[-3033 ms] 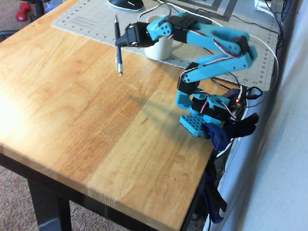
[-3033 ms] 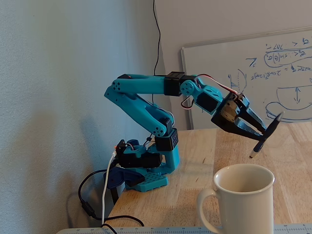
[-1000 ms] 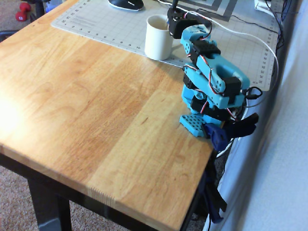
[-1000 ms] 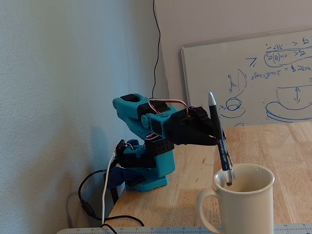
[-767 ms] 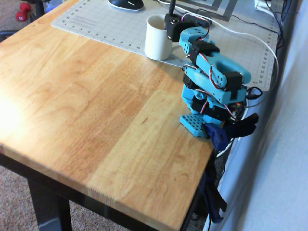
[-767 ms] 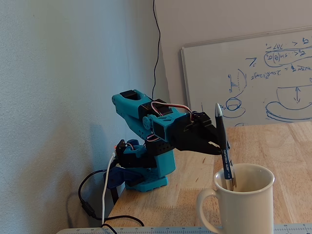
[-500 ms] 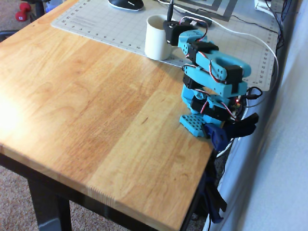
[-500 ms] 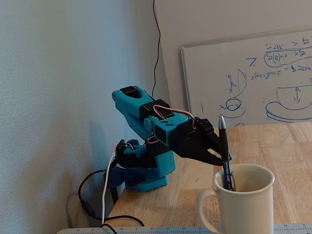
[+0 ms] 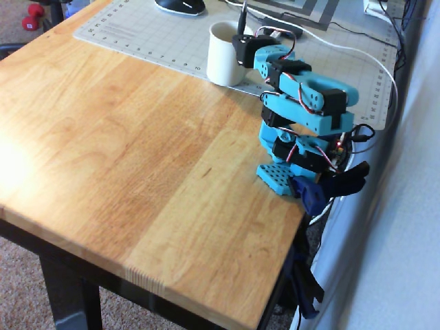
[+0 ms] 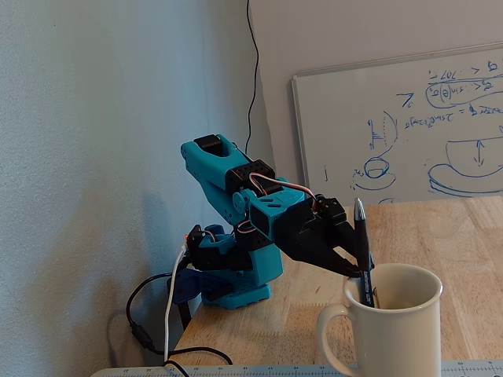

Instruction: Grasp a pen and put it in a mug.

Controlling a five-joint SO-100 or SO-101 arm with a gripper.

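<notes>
Your black gripper grasps the slim dark pen upright, its lower end inside the cream-white ceramic mug.

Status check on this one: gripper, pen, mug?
Gripper shut on pen. Pen near upright, lower end inside mug, not released. Nothing in the way.

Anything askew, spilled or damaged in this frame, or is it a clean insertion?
Nothing stands out. The mug stands upright on the cutting mat, unspilled. The pen is near vertical, its lower end inside the mug's rim, with the gripper closed on it just above the rim.
</notes>
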